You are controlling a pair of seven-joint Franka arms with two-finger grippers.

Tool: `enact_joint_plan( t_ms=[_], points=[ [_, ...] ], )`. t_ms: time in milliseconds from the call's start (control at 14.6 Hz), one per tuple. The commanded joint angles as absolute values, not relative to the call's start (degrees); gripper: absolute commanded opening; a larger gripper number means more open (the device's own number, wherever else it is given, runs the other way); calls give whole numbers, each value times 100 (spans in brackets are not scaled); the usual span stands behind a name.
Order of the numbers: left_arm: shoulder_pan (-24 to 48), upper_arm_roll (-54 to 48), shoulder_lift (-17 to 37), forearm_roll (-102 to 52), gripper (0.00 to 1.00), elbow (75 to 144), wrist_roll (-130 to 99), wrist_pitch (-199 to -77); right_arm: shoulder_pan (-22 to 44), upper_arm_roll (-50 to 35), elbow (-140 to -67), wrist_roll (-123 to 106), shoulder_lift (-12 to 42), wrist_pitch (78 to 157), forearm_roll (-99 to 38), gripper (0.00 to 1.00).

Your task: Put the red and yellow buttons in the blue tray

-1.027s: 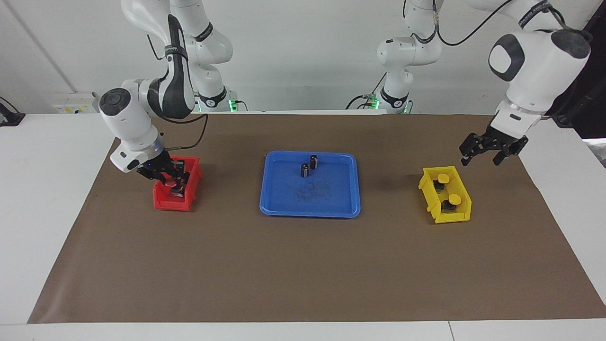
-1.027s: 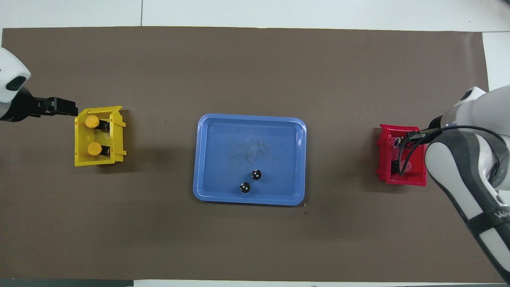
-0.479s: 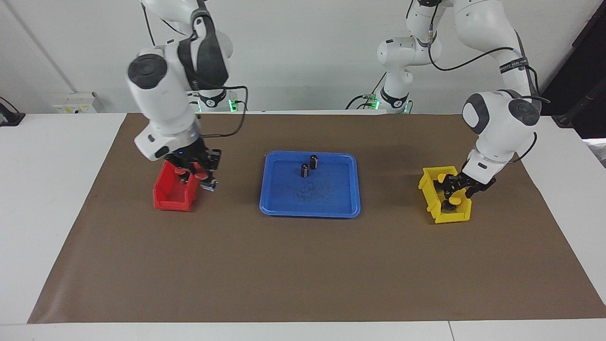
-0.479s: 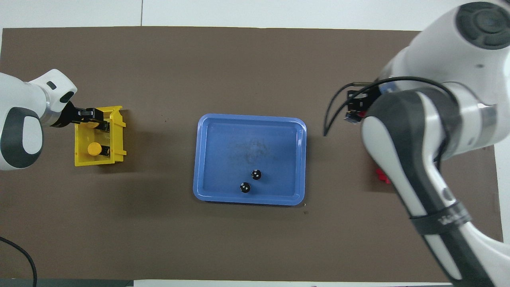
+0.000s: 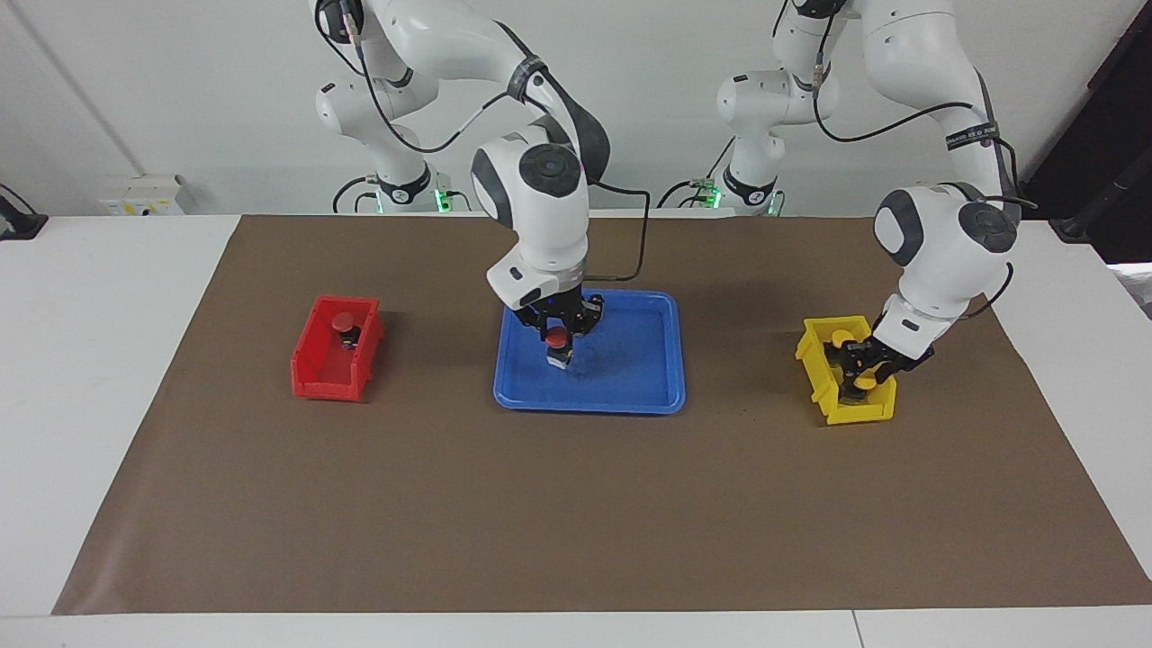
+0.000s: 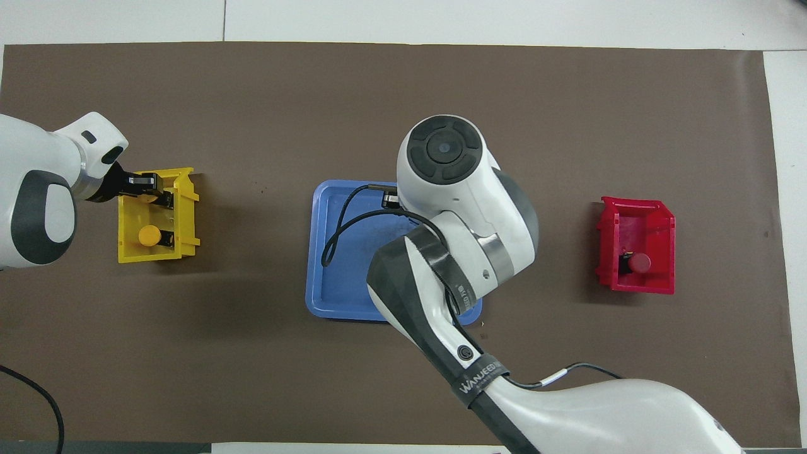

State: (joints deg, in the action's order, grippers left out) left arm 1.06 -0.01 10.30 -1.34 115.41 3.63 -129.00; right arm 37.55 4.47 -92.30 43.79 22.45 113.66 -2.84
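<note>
The blue tray (image 5: 630, 378) lies mid-table; it also shows in the overhead view (image 6: 328, 252). My right gripper (image 5: 560, 344) is low over the tray, shut on a red button (image 5: 558, 335); I cannot tell if the button touches the tray floor. The right arm hides this gripper in the overhead view. A second red button (image 5: 342, 321) sits in the red bin (image 5: 315, 378). My left gripper (image 5: 866, 367) is down in the yellow bin (image 5: 814, 360), closing on the yellow button (image 5: 866, 382) farther from the robots. The other yellow button (image 5: 841, 338) sits beside it, nearer to the robots (image 6: 149, 236).
The red bin (image 6: 637, 208) stands toward the right arm's end of the brown mat (image 5: 576, 504), and the yellow bin (image 6: 129, 214) toward the left arm's end. The two dark capless cylinders in the tray are covered by the right hand.
My right gripper carried a red button from the red bin to over the blue tray. My left gripper came down into the yellow bin and is closing around the farther yellow button.
</note>
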Motion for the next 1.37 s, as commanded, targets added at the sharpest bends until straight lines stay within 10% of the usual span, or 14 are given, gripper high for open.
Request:
enact_joint_plan(
  t_ms=[0, 137, 411, 616, 890, 1301],
  points=[
    [53, -9, 1002, -44, 1, 11541, 369, -12947, 3972, 501, -9518, 4552, 2285, 11759, -343, 13],
    [105, -9, 1037, -35, 1, 10989, 369, -12309, 3955, 492, -9641, 4553, 2303, 11830, -343, 16],
    [193, -26, 1107, -61, 1, 9337, 343, -10462, 3946, 492, -9948, 4544, 2250, 12312, -343, 64],
    [990, -44, 1125, -88, 1, 9351, -488, -10511, 3728, 562, -9574, 4326, 2276, 12410, -334, 82],
    [2046, -53, 1151, -631, 1, 9675, -1546, -11037, 2693, 571, -9508, 2809, 1524, 11465, -308, 85],
    [3313, -61, 1397, -835, 1, 10458, -2645, -12215, 820, 571, -11625, -110, -324, 10757, -316, 73]
  ],
)
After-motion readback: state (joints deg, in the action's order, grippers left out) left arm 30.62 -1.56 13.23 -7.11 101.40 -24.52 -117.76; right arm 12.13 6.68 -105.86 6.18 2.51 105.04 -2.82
